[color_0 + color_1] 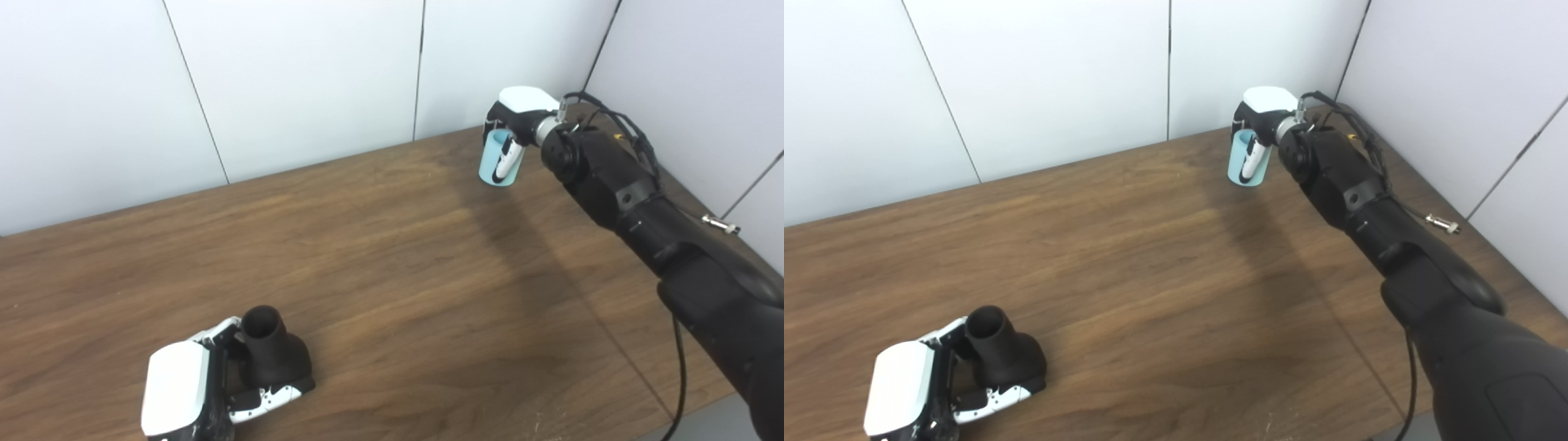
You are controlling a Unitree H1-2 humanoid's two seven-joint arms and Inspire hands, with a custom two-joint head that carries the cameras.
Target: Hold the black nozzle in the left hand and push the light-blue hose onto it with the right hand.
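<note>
Fingers of left hand: wrapped around the base of the black nozzle, thumb side hidden behind it. Nozzle stands on the wooden table at the near left, round mouth up and tilted slightly toward the far left.

Fingers of right hand: closed around the light-blue hose, a short tube section, one finger lying across its front. Hose sits at the far right, near the wall corner; whether its lower end touches the table or hangs just above cannot be told. Open end faces up.

Relation: hose and nozzle well apart, at opposite corners of the tabletop.

Progress, as judged: both grasps appear made, so the holding half is done. Left to do: carry the hose across to the nozzle, line its bore up with the nozzle mouth, push it on.

Other items: small metal fitting on the table's right edge; black cable along the right forearm.
</note>
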